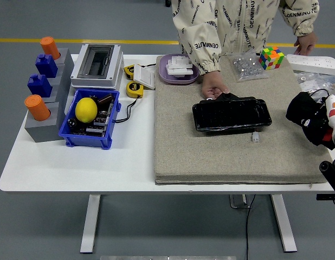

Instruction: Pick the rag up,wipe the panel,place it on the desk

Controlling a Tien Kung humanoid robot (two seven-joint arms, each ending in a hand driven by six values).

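A glossy black panel (231, 115) lies flat in the middle of the grey felt mat (211, 151). A person's hand (213, 86) rests at the panel's far left corner. My right hand (315, 123) is at the picture's right edge, over the mat's right side, shut on a crumpled black rag (304, 111). The rag is well to the right of the panel and apart from it. A small white clip (255, 137) sits on the mat just in front of the panel. My left arm does not show.
On the left stand a blue bin (90, 120) holding a lemon (85, 109), a grey block stand (45, 103), and a grey box (97, 65). A purple tray (177, 69), a bag of screws (246, 67), a colour cube (271, 57) and a power strip (319, 64) line the far side.
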